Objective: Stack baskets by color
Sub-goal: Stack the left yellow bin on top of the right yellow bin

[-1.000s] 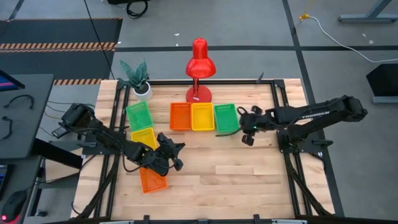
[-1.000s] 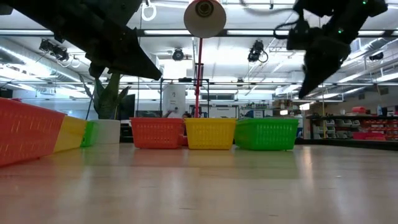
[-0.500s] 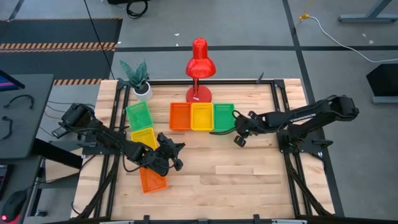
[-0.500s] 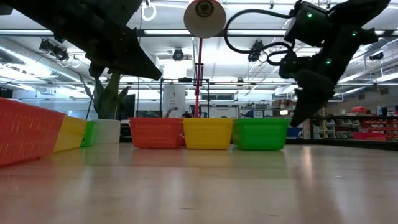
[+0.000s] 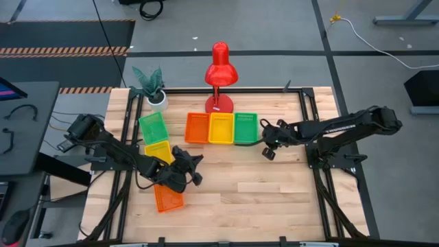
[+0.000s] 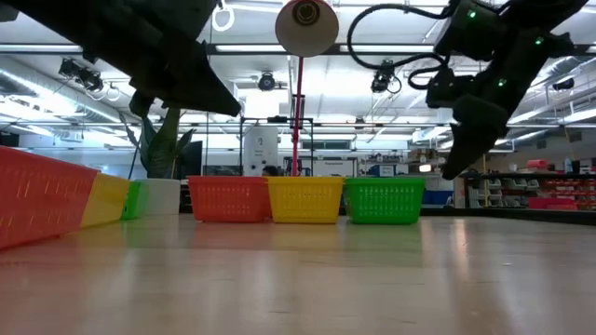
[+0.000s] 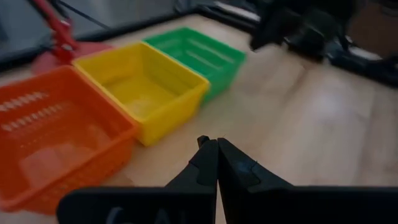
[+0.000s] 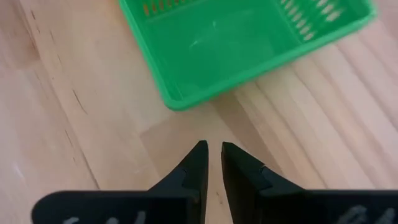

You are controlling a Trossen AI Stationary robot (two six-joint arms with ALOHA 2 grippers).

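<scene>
Six baskets are seen on the table from above: an orange basket, a yellow basket and a green basket are set touching in a row before the red lamp, while a second green basket, a second yellow basket and a second orange basket are laid along the left side. The right gripper is held just beside the row's green basket, empty, its fingers narrowed to a slim gap in the right wrist view. The step in hand is judged to be a nudge of that green basket a little to the left, against the yellow one. The left gripper is kept closed and empty above the table, to the right of the left-side baskets.
</scene>
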